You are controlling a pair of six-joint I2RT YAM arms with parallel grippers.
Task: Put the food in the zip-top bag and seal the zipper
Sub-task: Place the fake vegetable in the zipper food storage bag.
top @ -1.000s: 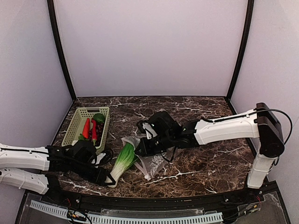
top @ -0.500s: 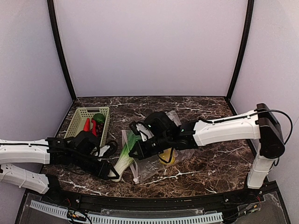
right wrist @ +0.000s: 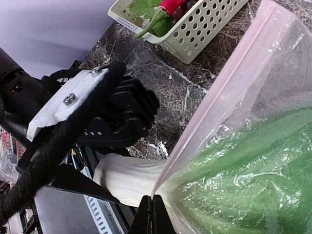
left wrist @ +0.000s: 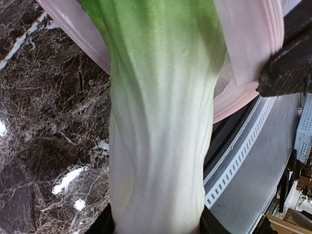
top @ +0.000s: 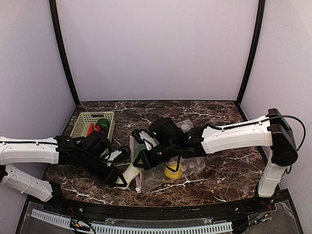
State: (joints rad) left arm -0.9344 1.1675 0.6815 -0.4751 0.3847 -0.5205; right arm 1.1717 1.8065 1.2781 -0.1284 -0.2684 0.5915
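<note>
My left gripper (top: 119, 179) (left wrist: 156, 228) is shut on the white base of the green leafy vegetable (top: 130, 170) (left wrist: 161, 122). The vegetable's green top lies inside the mouth of the clear zip-top bag (top: 187, 163) (right wrist: 258, 87). A pinkish strip, the zipper (right wrist: 214, 92), runs along that mouth edge. My right gripper (top: 139, 160) (right wrist: 152, 214) is shut on this edge and holds it up over the vegetable. A yellow lemon (top: 172, 170) sits inside the bag. Red chili peppers (top: 90, 129) and other food lie in the basket.
The pale green mesh basket (top: 80, 124) (right wrist: 204, 29) stands at the left rear of the marble table. The table's near edge with a perforated white rail (top: 146, 226) (left wrist: 239, 161) runs just in front of the left gripper. Purple walls enclose the table.
The left arm has pushed the vegetable to the right, top first, into the bag. The right gripper has drawn the bag's mouth left over it. The lemon now shows inside the bag.
</note>
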